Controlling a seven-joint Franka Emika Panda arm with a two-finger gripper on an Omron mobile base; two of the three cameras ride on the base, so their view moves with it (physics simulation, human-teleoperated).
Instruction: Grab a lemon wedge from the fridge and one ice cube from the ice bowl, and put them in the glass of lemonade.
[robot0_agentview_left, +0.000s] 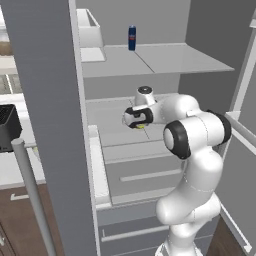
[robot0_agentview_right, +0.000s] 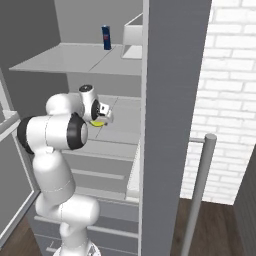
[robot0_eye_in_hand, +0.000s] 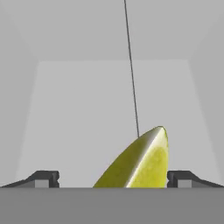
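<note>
Inside the fridge (robot0_agentview_left: 150, 60), the gripper (robot0_eye_in_hand: 113, 177) is being held wide apart around the lemon wedge (robot0_eye_in_hand: 140, 162), which is lying on a pale shelf (robot0_agentview_left: 120, 132), not yet squeezed.

I've got the gripper (robot0_eye_in_hand: 113, 179) inside the fridge (robot0_agentview_left: 45, 100), over its middle shelf (robot0_agentview_left: 112, 122). Lemon wedge (robot0_eye_in_hand: 140, 162) lies on that shelf, between the spread fingertips (robot0_eye_in_hand: 43, 178). Can (robot0_agentview_left: 132, 38) stands on the upper shelf (robot0_agentview_left: 165, 57), above and behind the wedge. Door bin (robot0_agentview_left: 90, 30) sits left of the can.
</note>
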